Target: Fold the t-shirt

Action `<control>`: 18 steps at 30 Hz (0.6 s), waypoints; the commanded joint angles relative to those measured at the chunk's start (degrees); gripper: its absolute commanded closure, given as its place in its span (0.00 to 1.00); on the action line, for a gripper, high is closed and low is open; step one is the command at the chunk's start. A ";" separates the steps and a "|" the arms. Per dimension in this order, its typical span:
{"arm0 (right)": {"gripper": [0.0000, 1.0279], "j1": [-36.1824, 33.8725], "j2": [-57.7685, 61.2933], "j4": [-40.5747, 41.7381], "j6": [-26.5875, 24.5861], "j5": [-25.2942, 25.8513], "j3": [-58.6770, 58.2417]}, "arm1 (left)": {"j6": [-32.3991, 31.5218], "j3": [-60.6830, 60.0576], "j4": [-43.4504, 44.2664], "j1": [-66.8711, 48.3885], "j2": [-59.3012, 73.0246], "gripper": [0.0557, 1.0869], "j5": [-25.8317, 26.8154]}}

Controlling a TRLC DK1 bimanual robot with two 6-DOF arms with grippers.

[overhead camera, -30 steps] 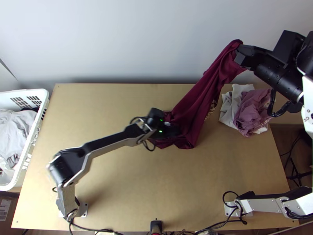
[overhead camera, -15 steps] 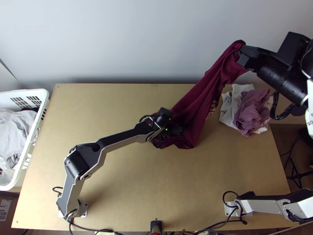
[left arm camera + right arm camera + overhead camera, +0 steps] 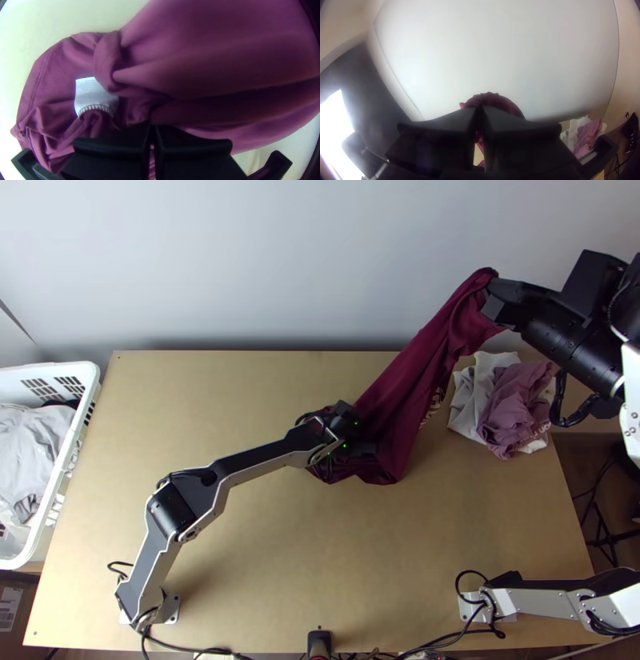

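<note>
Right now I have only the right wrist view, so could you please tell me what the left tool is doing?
Observer: The left tool is closed on the maroon t-shirt, at its bunched end down by the table.

Operator: Thank you. Is there any marking on the cloth near that grip?

Observer: Yes, the left wrist view shows a white label on the cloth, close to the tool's fingertips.
</note>
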 commanded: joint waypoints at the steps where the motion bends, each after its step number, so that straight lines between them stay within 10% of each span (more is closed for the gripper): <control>1: 0.97 -0.09 -0.02 0.04 -0.02 0.11 -0.71 | 0.51 0.59 -3.66 3.43 -6.30 0.97 -1.18; 12: 0.97 -5.01 -2.04 0.83 -0.37 0.20 3.42 | 5.87 -5.30 -10.96 14.07 -38.29 0.97 -0.39; 18: 0.97 -12.40 0.51 15.60 1.65 3.80 8.96 | 7.89 -2.84 -10.96 23.91 -49.63 0.96 -0.30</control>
